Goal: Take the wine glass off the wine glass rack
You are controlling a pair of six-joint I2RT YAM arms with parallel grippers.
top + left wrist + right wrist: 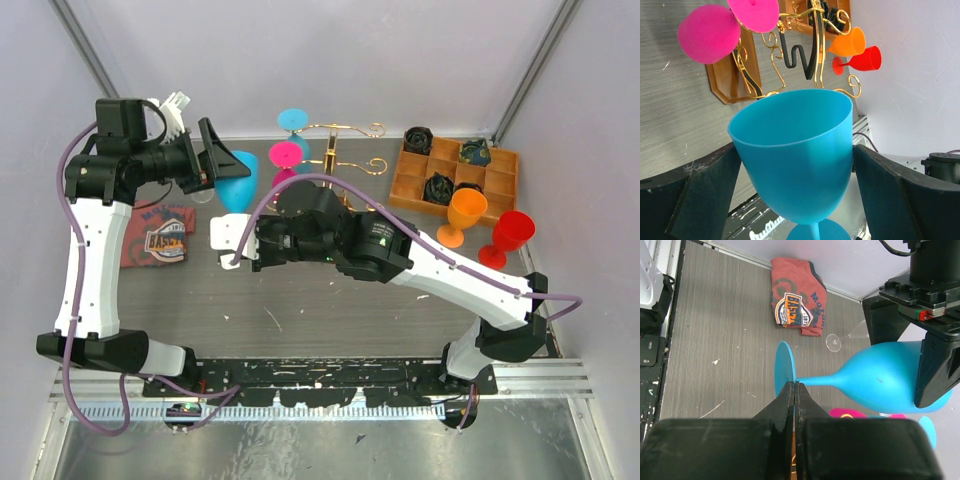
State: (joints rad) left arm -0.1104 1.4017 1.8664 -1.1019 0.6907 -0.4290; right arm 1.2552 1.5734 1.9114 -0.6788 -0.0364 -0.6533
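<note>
The blue plastic wine glass [797, 160] sits off the gold wire rack [790, 60], between the wide-open left gripper [795, 185]; the right gripper [795, 390], shut, holds the glass's foot; release seems left.

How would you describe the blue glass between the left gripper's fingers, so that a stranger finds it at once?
Start at the gold wine glass rack at the back of the table. Left of it, the left gripper has its open fingers on either side of the blue wine glass. Unlike the pink glass on the rack, it lies sideways between black fingers.
</note>
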